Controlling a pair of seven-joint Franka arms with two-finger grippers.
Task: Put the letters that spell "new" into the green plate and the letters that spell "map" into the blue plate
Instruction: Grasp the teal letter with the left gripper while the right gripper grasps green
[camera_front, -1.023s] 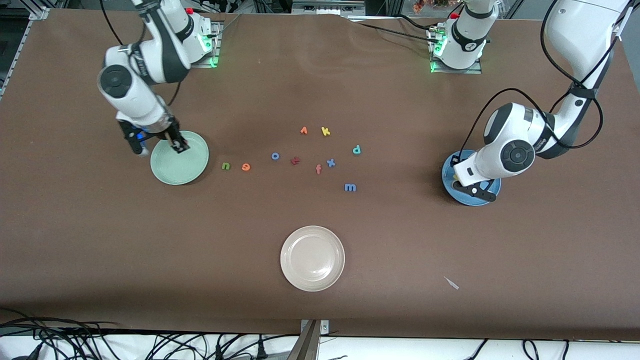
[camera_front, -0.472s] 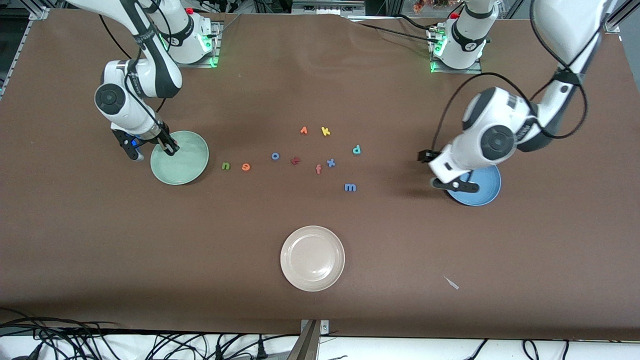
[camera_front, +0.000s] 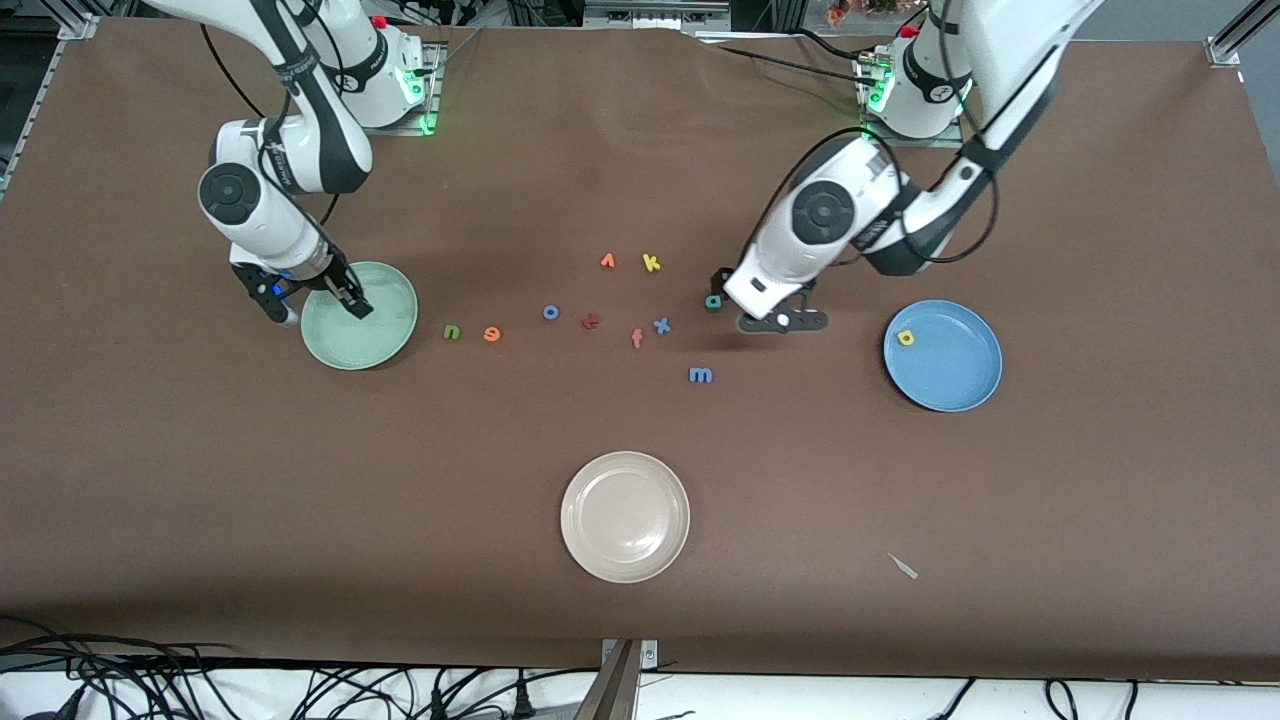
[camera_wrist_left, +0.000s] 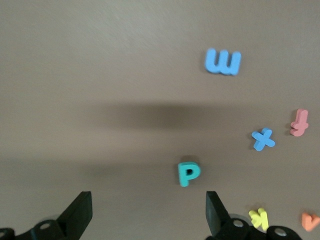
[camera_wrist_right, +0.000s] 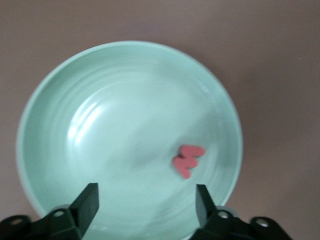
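I see right gripper (camera_wrist_right: 145, 210) spread above green plate (camera_front: 385, 340), pinkish-red "w" (camera_wrist_right: 188, 160) inside. Left gripper (camera_wrist_left: 147, 215) spread above teal "p" (camera_wrist_left: 188, 173). Blue plate (camera_front: 955, 385) holds yellow "a" (camera_front: 905, 338).

Bare table around p (camera_wrist_left: 188, 173); x (camera_wrist_left: 263, 139) nearest.

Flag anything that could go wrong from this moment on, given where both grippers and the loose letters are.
1. The left gripper, jaws open, hangs over the teal p; the blue x and yellow k lie close, so a drifting descent might nudge them.
2. The right gripper, jaws open, is over the green plate, where the w lies; a low exit might clip the rim.
3. The orange v-like letter could be mistaken for a needed letter.
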